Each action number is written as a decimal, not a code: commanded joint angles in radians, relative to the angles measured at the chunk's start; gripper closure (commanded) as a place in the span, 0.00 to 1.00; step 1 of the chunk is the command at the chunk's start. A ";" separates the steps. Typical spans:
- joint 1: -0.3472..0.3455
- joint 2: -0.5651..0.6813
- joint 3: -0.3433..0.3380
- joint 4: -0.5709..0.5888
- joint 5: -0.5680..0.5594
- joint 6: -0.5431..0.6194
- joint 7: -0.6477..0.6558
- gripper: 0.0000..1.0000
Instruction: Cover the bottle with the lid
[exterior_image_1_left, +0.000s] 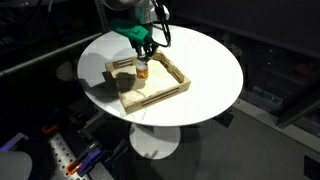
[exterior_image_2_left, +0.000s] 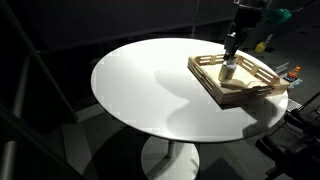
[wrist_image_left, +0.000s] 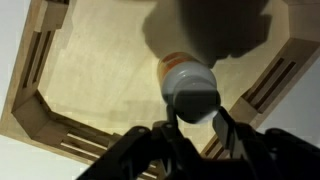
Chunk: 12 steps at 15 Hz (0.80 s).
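The amber bottle (exterior_image_1_left: 142, 71) stands upright inside a wooden tray (exterior_image_1_left: 152, 97) on a round white table (exterior_image_1_left: 212, 68). It also shows in an exterior view (exterior_image_2_left: 228, 72). In the wrist view only a strip of its orange body (wrist_image_left: 171, 63) shows under the round white lid (wrist_image_left: 191, 88), which sits on top of the bottle. My gripper (wrist_image_left: 195, 113) hangs straight over the bottle, with a finger on each side of the lid, closed against its rim. The gripper shows in both exterior views (exterior_image_1_left: 145, 54) (exterior_image_2_left: 231, 52).
The tray (exterior_image_2_left: 226, 96) has slatted raised walls (wrist_image_left: 33, 70) around the bottle. The table (exterior_image_2_left: 150, 80) stands on a single pedestal. Dark clutter and cables lie on the floor around it (exterior_image_1_left: 70, 155).
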 joint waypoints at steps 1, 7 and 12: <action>0.007 -0.026 -0.008 -0.026 -0.046 0.004 0.013 0.84; 0.023 -0.030 -0.019 -0.031 -0.133 0.014 0.049 0.84; 0.019 -0.041 -0.013 -0.037 -0.133 0.010 0.041 0.27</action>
